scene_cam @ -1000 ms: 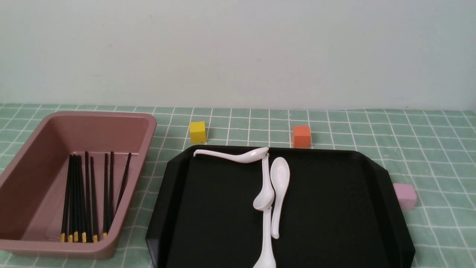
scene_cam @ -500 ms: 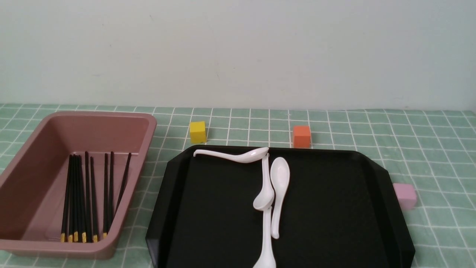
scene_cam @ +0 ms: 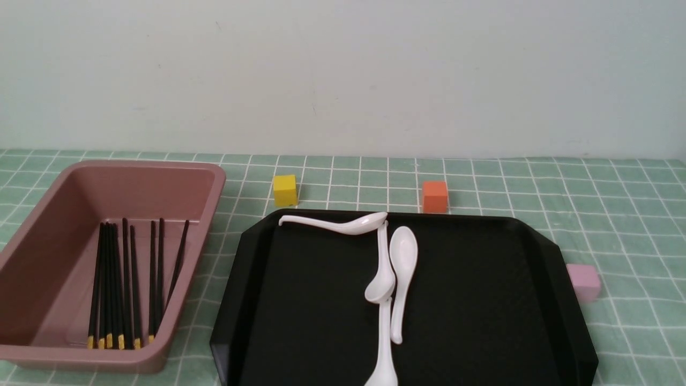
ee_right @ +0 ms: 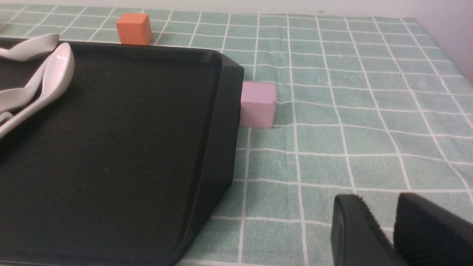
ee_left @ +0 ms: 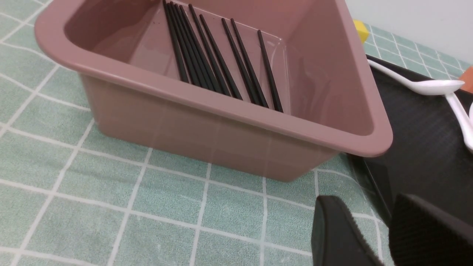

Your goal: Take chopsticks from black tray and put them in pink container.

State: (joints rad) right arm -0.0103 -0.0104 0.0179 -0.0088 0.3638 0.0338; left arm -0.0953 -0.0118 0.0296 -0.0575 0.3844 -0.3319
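Black sticks all sit in the tub; I judge the job finished.

I count about nine chopsticks (scene_cam: 126, 284) lying lengthwise in the pink container (scene_cam: 214, 182), gold bands at its near end, beside the black tray (scene_cam: 482, 300), which holds only white spoons (scene_cam: 402, 268). Left gripper (ee_left: 384, 236) and right gripper (ee_right: 388, 232) both hold nothing, jaws part open.

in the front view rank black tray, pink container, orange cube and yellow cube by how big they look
1. black tray, widest thing in the front view.
2. pink container, clearly smaller than the tray.
3. orange cube and yellow cube: both tiny and about alike at a similar depth, so I will not rank one over the other.
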